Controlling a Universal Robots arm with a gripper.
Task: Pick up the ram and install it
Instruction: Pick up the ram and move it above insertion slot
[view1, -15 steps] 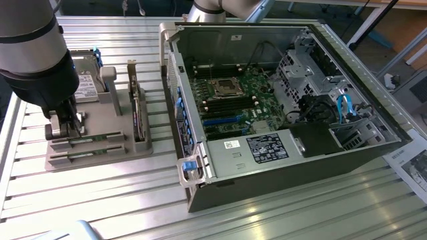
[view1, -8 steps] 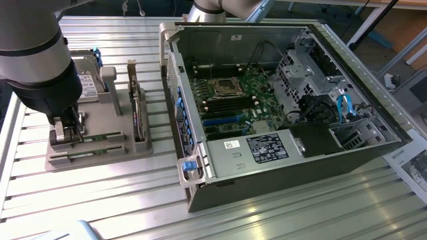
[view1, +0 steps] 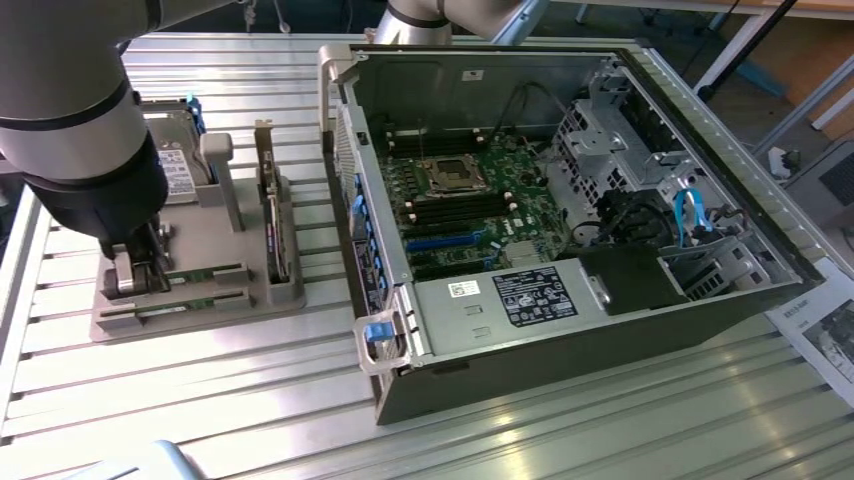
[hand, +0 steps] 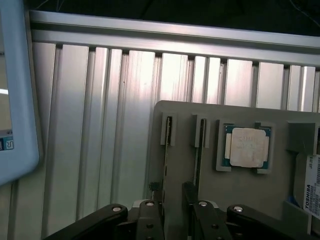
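Where ram (hand: 165, 160) stands, grey tray (hand: 240, 200), slatted table (hand: 100, 125)

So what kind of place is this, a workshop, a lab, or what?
Probably a robotics lab or test bench for computer assembly: a robot arm hangs over a grey parts holder, beside an open computer case, all on a slotted aluminium table.

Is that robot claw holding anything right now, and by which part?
Nothing is held: the open gripper straddles one end of the thin green ram stick in its grey holder, unclamped.
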